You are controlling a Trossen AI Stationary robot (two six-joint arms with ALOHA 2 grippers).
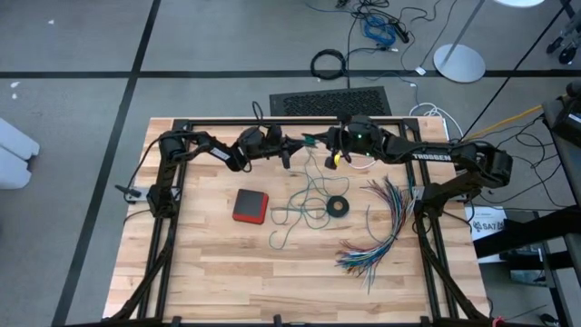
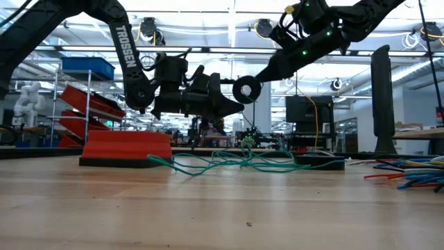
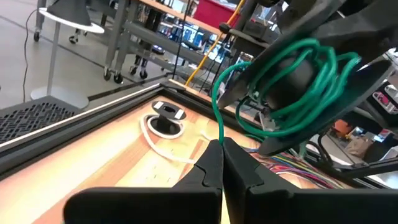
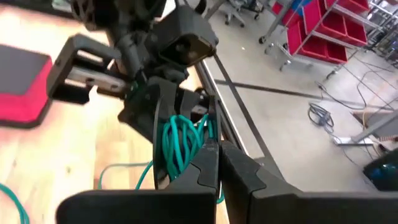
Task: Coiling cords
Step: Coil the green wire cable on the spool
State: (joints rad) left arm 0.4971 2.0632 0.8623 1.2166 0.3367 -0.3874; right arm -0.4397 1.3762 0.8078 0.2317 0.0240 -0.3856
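A robotics lab or workshop hall.
Behind the wooden table there are shelves with red bins, monitors, ceiling lamps, and loose cables on grey floor.

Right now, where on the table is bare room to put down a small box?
Bare wood lies along the table's near edge, below the red block, and at its left side. It is crowded in the middle, around the teal-green cord and black ring, and right, by the multicoloured wires.
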